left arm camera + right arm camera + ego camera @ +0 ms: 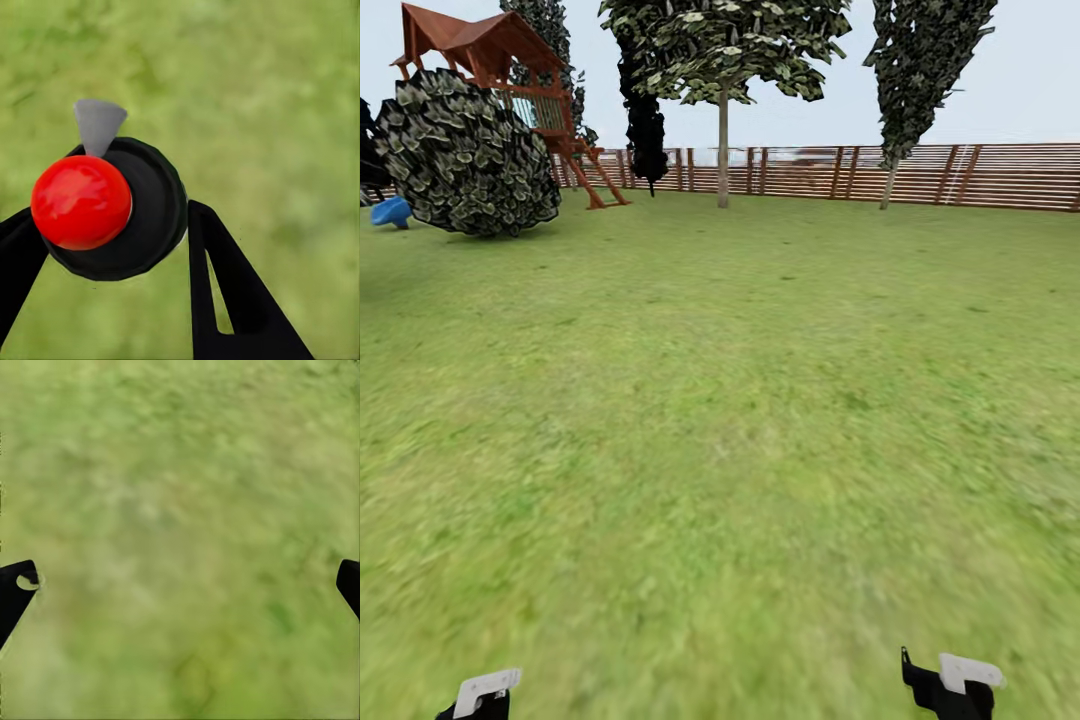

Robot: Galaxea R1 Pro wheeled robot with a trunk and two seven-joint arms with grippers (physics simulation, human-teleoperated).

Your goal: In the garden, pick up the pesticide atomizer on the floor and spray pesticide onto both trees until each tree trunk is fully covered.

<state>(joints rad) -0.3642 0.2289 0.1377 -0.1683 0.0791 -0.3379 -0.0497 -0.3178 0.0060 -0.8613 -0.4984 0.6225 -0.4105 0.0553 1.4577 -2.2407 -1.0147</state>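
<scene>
Black-fingered left gripper (112, 240) clamped around the pesticide atomizer (112, 206), right gripper (180, 585) spread wide, both low over lawn (720, 400).

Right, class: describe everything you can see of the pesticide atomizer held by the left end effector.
In the left wrist view the pesticide atomizer appears end-on: a round, dark, matte body with a glossy red ball on its top and a small grey wedge-shaped piece beside that. It sits between the two black fingers of the left end effector, which close against its sides. Blurred green lawn lies behind; nothing else touches it.
</scene>
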